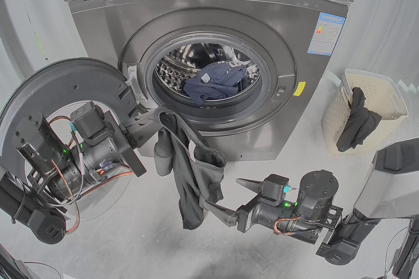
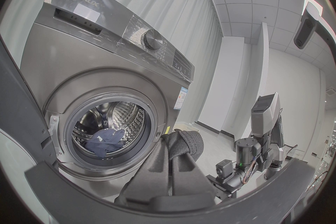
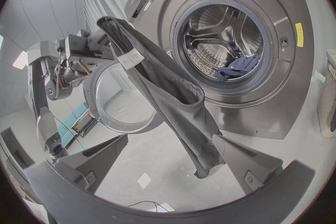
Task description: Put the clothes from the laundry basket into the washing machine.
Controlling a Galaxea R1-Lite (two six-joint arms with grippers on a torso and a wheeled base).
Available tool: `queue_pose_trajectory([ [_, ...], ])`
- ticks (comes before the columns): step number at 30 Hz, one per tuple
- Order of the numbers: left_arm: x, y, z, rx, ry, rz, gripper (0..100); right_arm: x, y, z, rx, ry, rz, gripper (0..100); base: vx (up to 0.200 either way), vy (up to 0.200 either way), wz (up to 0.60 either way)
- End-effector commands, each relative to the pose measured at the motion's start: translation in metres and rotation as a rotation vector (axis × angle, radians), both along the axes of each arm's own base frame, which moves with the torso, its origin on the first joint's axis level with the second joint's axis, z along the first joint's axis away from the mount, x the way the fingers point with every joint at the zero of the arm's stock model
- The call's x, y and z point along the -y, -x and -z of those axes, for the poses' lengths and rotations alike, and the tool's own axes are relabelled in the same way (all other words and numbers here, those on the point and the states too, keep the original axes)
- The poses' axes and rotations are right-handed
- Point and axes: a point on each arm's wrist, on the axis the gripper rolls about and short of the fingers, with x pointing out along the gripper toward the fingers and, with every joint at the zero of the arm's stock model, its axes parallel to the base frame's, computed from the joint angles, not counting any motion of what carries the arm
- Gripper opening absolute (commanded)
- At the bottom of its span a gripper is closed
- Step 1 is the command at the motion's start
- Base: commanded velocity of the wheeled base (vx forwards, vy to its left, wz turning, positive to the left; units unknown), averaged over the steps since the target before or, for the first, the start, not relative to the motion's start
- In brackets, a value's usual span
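A dark grey garment (image 1: 190,162) hangs in front of the washing machine (image 1: 109,27), just below its open mouth. My left gripper (image 1: 153,118) is shut on its top edge, and in the left wrist view the cloth (image 2: 183,142) bunches above the closed fingers (image 2: 157,172). My right gripper (image 1: 221,192) stands open beside the hanging lower end, one finger (image 3: 241,158) touching the fabric (image 3: 168,95). A navy garment (image 1: 214,81) lies in the drum. The cream laundry basket (image 1: 386,96) stands on the floor to the right, with a black garment (image 1: 358,122) draped over its rim.
The round washer door (image 1: 56,79) is swung wide open to the left, right behind my left arm. Grey floor (image 1: 144,236) spreads in front of the machine. Curtains hang behind it.
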Motion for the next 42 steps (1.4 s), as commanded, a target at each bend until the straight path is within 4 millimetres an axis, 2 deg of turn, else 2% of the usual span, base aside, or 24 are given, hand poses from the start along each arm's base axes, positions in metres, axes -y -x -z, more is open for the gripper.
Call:
queue_pose_trajectory([
  [1, -0.001, 0.001, -0.001, 0.004, 0.002, -0.001, 0, -0.001, -0.025, 0.021, -0.014, 0.032, 0.047, 100, 0.0, 0.0, 0.0],
  [4, -0.001, 0.001, -0.001, 0.004, 0.002, -0.001, 0, -0.003, -0.038, 0.02, 0.009, 0.013, 0.067, 100, 0.0, 0.0, 0.0],
  [8, -0.001, 0.001, -0.002, 0.006, 0.003, -0.001, 0, -0.005, -0.044, 0.015, 0.033, -0.008, 0.074, 100, 0.0, 0.0, 0.0],
  [20, -0.001, 0.001, -0.001, 0.005, 0.003, 0.001, 0, -0.026, -0.045, 0.009, 0.071, -0.047, 0.033, 100, 0.0, 0.0, 0.0],
  [28, -0.001, 0.001, -0.001, 0.005, 0.003, -0.001, 0, -0.03, -0.045, 0.011, 0.073, -0.057, 0.022, 100, 0.0, 0.0, 0.0],
  [29, -0.001, 0.001, -0.001, 0.005, 0.003, -0.001, 0, -0.031, -0.045, 0.011, 0.074, -0.058, 0.02, 0, 0.0, 0.0, 0.0],
  [34, -0.004, -0.002, 0.0, 0.001, 0.001, -0.015, 0, -0.028, -0.041, 0.004, 0.082, -0.066, 0.017, 0, 0.0, 0.0, 0.0],
  [42, -0.008, -0.004, 0.001, -0.007, -0.001, -0.032, 0, -0.011, -0.02, -0.03, 0.122, -0.104, 0.01, 0, 0.0, 0.0, 0.0],
])
